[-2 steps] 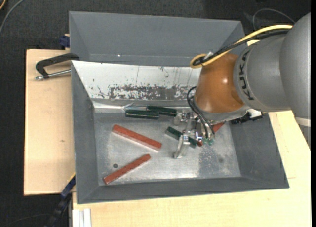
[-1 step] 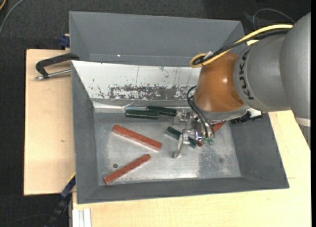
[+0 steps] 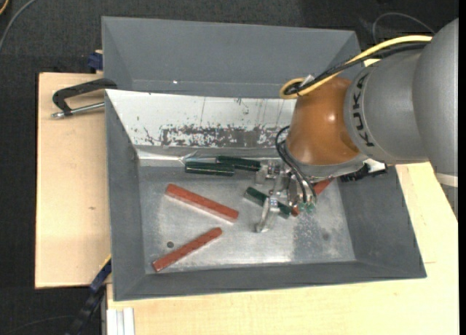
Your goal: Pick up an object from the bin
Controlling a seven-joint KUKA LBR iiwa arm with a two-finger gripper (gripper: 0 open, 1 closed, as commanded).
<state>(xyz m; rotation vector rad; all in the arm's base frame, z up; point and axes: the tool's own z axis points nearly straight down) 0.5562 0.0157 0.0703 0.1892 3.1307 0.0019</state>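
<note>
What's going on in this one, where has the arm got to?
The robot arm has reached into the grey bin from the right, and its gripper is low over the floor's right-centre. It is right beside a small dark green piece; whether it has hold of that piece can't be made out. Dark green sticks lie along the back wall. Two reddish-brown bars lie further left, apart from the gripper.
</note>
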